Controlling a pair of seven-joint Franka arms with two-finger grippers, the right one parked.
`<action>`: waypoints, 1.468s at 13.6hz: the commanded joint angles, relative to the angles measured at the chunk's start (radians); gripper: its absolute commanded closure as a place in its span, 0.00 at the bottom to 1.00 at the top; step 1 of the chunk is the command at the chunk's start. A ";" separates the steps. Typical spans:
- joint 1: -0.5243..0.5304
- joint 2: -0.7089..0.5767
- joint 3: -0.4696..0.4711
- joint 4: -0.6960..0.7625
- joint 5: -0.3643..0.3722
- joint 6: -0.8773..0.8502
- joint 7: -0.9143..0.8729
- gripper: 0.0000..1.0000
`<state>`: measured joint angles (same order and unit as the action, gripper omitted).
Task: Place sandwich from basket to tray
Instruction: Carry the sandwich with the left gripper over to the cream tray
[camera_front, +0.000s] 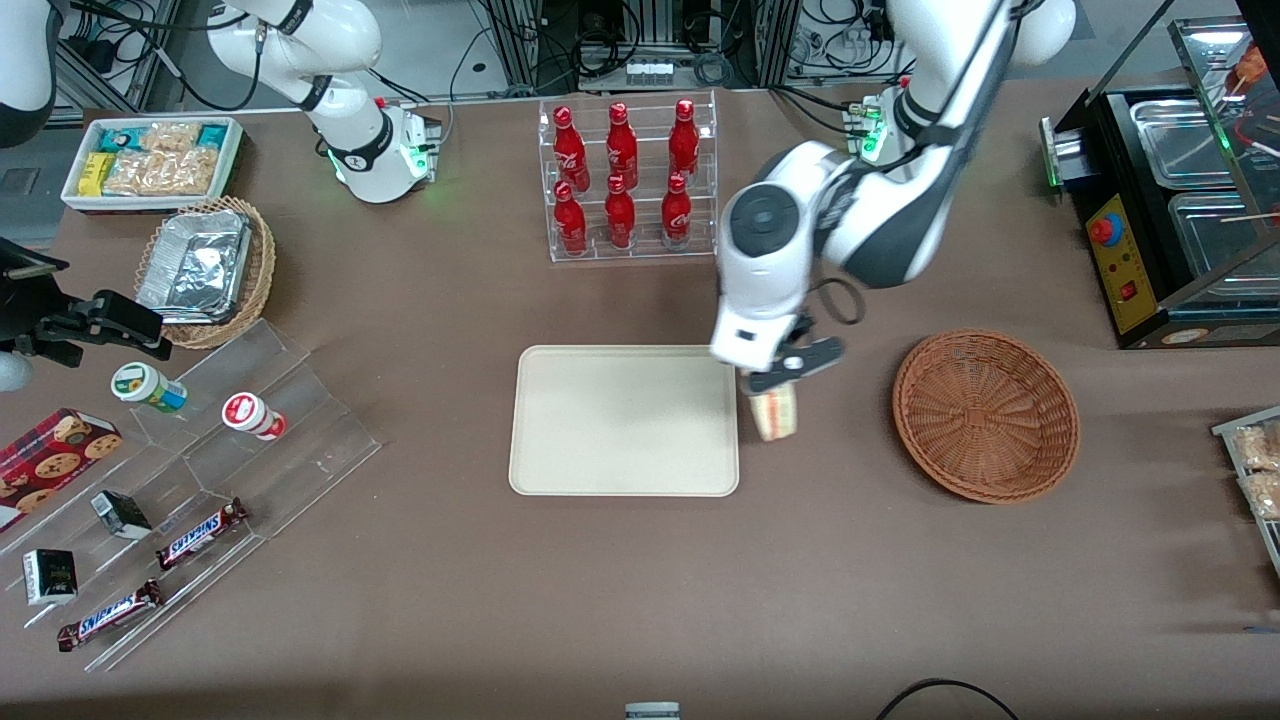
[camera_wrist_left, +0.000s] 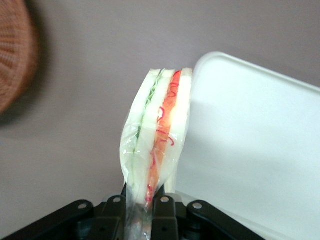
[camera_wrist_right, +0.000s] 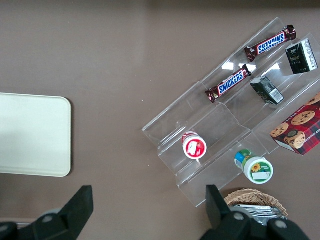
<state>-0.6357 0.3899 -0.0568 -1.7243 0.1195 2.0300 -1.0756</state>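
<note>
Gripper (camera_front: 772, 385) positioned above the brown worktop (camera_front: 620, 600), just outside the short edge of the tray (camera_front: 560, 460) that faces the basket (camera_front: 1040, 450). Fingers (camera_wrist_left: 162, 210) pinching the sandwich (camera_front: 775, 412) at its narrow end, through clear wrap. Sandwich hanging below the gripper, held off the worktop, cut edge exposed: pale bread with a green layer on one face and a red-orange layer on the other, as seen in the left wrist view (camera_wrist_left: 157, 130). Sandwich just beside the tray rim (camera_wrist_left: 200, 65), not over the tray surface; whether touching the rim cannot be told. Tray bare. Basket well apart from the gripper toward the working arm's end of the worktop, nothing visible in it; only its woven rim (camera_wrist_left: 15, 55) shown in the wrist view.

Farther from the front camera than the gripper: clear rack of red bottles (camera_front: 625, 180). Well apart from the gripper, toward the parked arm's end: clear stepped display (camera_front: 300, 400) carrying chocolate bars (camera_front: 200, 533) and small cups (camera_front: 252, 415); tan wicker basket with foil container (camera_front: 195, 265); white bin of packaged snacks (camera_front: 150, 160).
</note>
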 joint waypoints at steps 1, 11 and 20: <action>-0.039 0.064 0.014 0.051 -0.015 0.035 0.072 0.93; -0.113 0.236 -0.006 0.140 -0.018 0.114 0.106 0.92; -0.107 0.262 -0.005 0.150 -0.012 0.141 0.109 0.00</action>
<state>-0.7418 0.6484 -0.0680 -1.6013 0.1039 2.1731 -0.9684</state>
